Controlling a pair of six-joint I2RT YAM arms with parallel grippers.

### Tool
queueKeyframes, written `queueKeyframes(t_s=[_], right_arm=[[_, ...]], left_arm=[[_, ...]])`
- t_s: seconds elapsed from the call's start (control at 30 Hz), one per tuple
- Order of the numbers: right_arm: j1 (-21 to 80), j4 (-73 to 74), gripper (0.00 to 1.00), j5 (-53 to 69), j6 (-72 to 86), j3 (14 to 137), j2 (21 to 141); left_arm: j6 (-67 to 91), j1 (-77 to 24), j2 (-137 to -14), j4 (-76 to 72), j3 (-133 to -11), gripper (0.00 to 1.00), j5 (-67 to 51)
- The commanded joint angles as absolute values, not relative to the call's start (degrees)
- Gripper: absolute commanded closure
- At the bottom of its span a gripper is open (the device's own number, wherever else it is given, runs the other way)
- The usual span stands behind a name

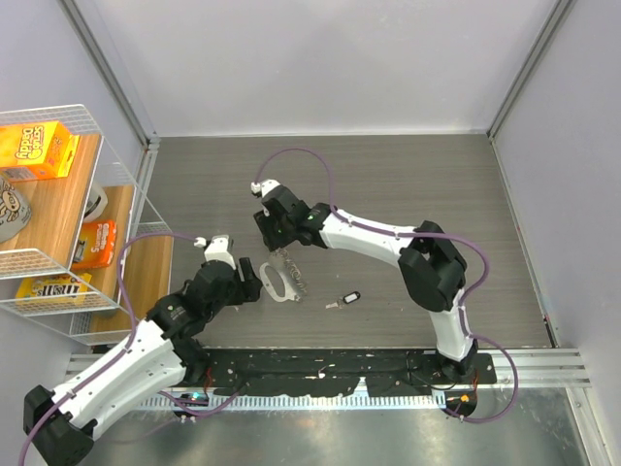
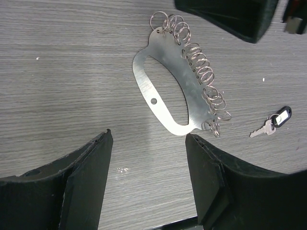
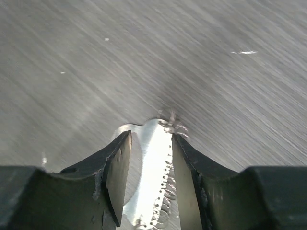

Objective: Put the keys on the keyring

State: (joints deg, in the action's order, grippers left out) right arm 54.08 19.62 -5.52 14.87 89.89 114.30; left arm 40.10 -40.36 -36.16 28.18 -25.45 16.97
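The keyring (image 1: pixel 279 280) is a flat silver plate with a handle slot and a row of small wire rings along one edge; it lies flat on the grey table. In the left wrist view the keyring (image 2: pixel 190 87) lies just beyond my open left gripper (image 2: pixel 148 139), which holds nothing. A tiny silver key with a black tag (image 1: pixel 345 299) lies to its right, also seen in the left wrist view (image 2: pixel 271 125). My right gripper (image 1: pixel 279 248) hovers over the keyring's far end. In the right wrist view the gripper (image 3: pixel 151 136) is open and its fingers straddle the plate (image 3: pixel 154 158).
A white wire shelf (image 1: pixel 58 209) with an orange box (image 1: pixel 37 149) and other packets stands at the left edge. Grey walls close the back and sides. The arm bases sit on a metal rail (image 1: pixel 524 364) at the near edge.
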Motion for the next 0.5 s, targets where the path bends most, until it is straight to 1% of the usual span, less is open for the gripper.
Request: queueKeyframes(t_s=[0.0,0.1,0.47], right_arm=[[53.62,21.71,0.55,3.24,15.20,96.85,117.50],[53.09,23.28,0.56,6.41,15.03,99.22,119.79],[51.24,23.47,0.57,5.63,17.14,100.99,124.19]], left_arm=[[40.87,-39.99,-34.54,28.48,-24.96,0.31,18.11],[40.87,-39.99,-34.45,28.48,-24.87,0.31,17.75],[41.04,-39.99,-34.98,27.60,-24.87,0.31,16.70]])
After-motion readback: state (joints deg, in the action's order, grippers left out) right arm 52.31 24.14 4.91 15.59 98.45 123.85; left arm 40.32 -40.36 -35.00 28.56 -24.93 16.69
